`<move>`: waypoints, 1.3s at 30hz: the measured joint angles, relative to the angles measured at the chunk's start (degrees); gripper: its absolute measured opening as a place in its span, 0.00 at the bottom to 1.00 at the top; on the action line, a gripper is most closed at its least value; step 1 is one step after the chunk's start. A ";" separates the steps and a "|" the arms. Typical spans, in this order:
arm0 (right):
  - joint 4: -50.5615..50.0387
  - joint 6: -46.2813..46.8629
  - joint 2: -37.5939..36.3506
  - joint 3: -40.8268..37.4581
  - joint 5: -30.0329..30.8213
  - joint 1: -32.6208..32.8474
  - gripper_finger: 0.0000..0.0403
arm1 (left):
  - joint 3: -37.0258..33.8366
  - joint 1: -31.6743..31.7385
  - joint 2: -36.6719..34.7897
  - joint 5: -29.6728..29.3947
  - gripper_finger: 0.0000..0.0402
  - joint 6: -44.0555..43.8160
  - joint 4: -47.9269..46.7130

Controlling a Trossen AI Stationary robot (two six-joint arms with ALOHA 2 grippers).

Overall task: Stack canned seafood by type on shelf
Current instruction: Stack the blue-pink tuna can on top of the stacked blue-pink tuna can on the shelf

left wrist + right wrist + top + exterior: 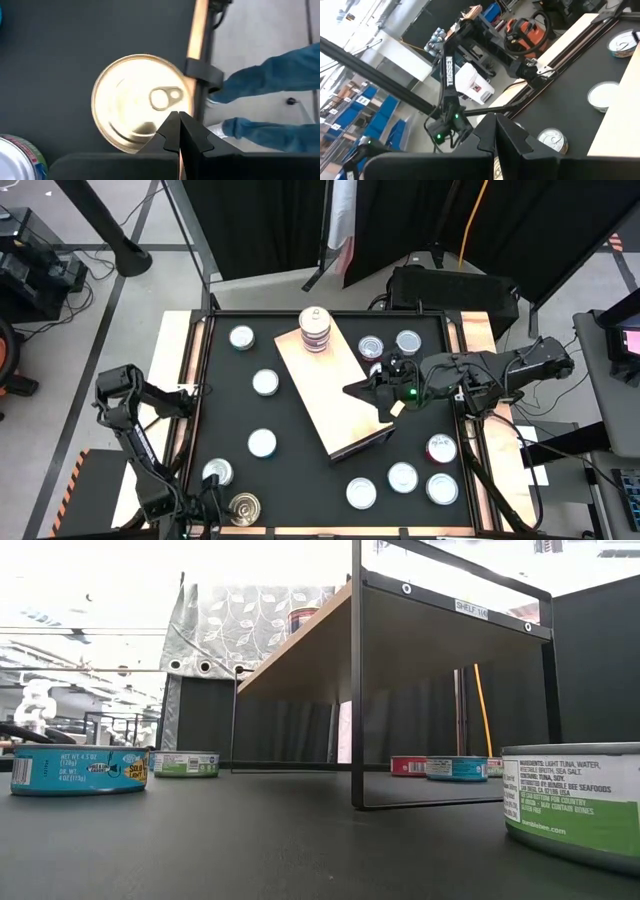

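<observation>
The shelf [325, 395] is a pale wood board that lies slantwise mid-table and rests on a black wire frame [357, 690]. A stack of tins [314, 330] stands on its far end. Other tins lie scattered on the black tabletop. A gold-topped tin [244, 507] with a pull tab [162, 97] sits at the near left. My left gripper [178, 117] is shut just above this tin's lid, near its rim. My right gripper [350, 392] is shut with nothing between its fingers. It hangs over the shelf's middle and points toward the table's left. My left gripper's shut fingertips come slanting down from the left side over the gold-topped tin's lid [150, 120], beside the pull tab. I cannot tell whether they touch the lid. The tin sits flat on the table.
Loose tins lie at the left [265, 382], near left [217, 472], far right [407, 341] and near right [402, 477]. A teal tin [78, 768] and a green-labelled one [575, 800] show up close. A person's blue-trousered legs [270, 75] stand beyond the table's wooden edge [197, 30].
</observation>
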 joint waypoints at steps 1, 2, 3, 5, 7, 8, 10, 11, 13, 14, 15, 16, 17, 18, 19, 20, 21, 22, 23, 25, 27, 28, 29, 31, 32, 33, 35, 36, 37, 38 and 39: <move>-0.15 0.00 0.00 0.00 0.00 0.24 0.01 | 0.18 -0.24 -0.09 0.17 0.00 -0.02 0.00; -0.36 0.00 0.00 0.00 0.00 0.46 0.01 | 0.22 -0.58 -0.08 0.65 0.00 -0.04 -0.05; -0.79 0.00 0.00 0.00 -0.02 0.52 0.01 | 0.22 -0.82 -0.02 1.33 0.00 -0.04 -0.25; -1.75 0.00 0.00 0.00 -0.02 0.52 0.01 | 0.22 -1.21 0.31 2.34 0.00 -0.25 -0.68; -2.25 -0.02 0.00 0.00 0.02 0.46 0.01 | 0.29 -1.56 1.03 2.92 0.00 -1.49 -2.59; -2.25 -0.07 0.00 0.00 0.02 0.46 0.01 | 0.26 -1.66 1.42 2.95 0.00 -2.03 -3.54; -2.67 -0.09 0.00 0.00 0.02 0.46 0.01 | 0.26 -1.68 2.12 2.95 0.00 -2.75 -4.39; -2.76 -0.09 0.00 0.00 0.01 0.46 0.01 | 0.26 -1.65 2.35 2.95 0.00 -2.88 -4.66; -2.77 -0.11 0.00 0.00 0.00 0.46 0.01 | 0.26 -1.65 2.70 2.95 0.00 -2.94 -4.49; -2.77 -0.08 0.00 0.00 0.00 0.46 0.01 | 0.26 -1.65 2.75 2.95 0.00 -2.96 -4.38; -2.79 -0.07 0.00 0.00 0.00 0.46 0.01 | 0.26 -1.65 2.76 2.96 0.00 -2.98 -4.24; -2.77 -0.07 0.00 0.00 0.00 0.46 0.01 | 0.26 -1.65 2.76 3.13 0.00 -3.01 -4.09; -2.81 -0.07 0.00 0.00 0.00 0.46 0.01 | 0.26 -1.65 2.76 3.45 0.00 -3.03 -4.14; -2.85 -0.07 0.00 0.00 0.00 0.46 0.01 | 0.26 -1.65 2.76 3.61 0.00 -3.01 -4.35; -2.86 -0.08 0.00 0.00 0.00 0.46 0.01 | 0.26 -1.68 2.78 3.67 0.00 -3.03 -4.58; -2.84 -0.23 0.00 0.00 0.00 0.46 0.01 | 0.26 -1.68 2.78 3.69 0.00 -3.03 -4.71; -2.85 -0.34 0.00 0.00 0.00 0.46 0.01 | 0.26 -1.70 2.79 3.73 0.00 -3.01 -4.75; -2.91 -0.45 0.00 0.00 0.00 0.46 0.01 | 0.26 -1.70 2.96 3.76 0.00 -3.02 -4.74; -3.15 -0.44 0.00 0.00 0.00 0.46 0.01 | 0.26 -1.70 3.23 3.82 0.00 -3.04 -4.74; -3.48 -0.44 0.00 0.00 -0.02 0.46 0.01 | 0.38 -1.70 3.93 4.27 0.00 -3.74 -4.72; -3.62 -0.44 0.00 0.00 -0.02 0.46 0.01 | 0.53 -1.91 4.85 5.01 0.00 -5.69 -4.34; -3.62 -0.44 0.00 0.00 -0.02 0.46 0.01 | 0.55 -2.12 5.25 5.34 0.00 -6.70 -3.98; -3.62 -0.44 0.00 0.00 -0.02 0.46 0.01 | 0.55 -2.42 5.58 5.51 0.00 -7.73 -3.96; -3.64 -0.44 0.00 0.00 -0.04 0.46 0.01 | 0.53 -3.01 6.05 7.57 0.00 -9.67 -3.77; -3.64 -0.45 0.00 0.00 -0.08 0.46 0.01 | 0.26 -3.34 6.60 7.88 0.00 -10.51 -4.42; -3.65 -0.45 0.00 0.00 -0.13 0.46 0.01 | -0.11 -3.51 7.06 8.10 0.00 -11.34 -6.04; -3.87 -0.46 -0.02 0.00 -0.17 0.46 0.01 | 0.02 -3.62 6.67 7.88 0.00 -13.86 -6.90; -4.09 -0.46 -0.04 0.00 -0.17 0.46 0.01 | 0.38 -3.66 6.48 7.89 0.00 -15.60 -6.93; -4.33 -0.49 -0.04 0.00 -0.20 0.46 0.01 | 0.39 -3.78 6.47 7.91 0.00 -16.89 -7.66; -4.41 -0.63 -0.04 0.00 -0.20 0.46 0.01 | 0.22 -3.88 6.64 7.97 0.00 -17.75 -8.81; -4.41 -0.68 -0.02 0.00 -0.22 0.46 0.01 | 0.02 -3.88 6.80 8.08 0.00 -17.98 -9.62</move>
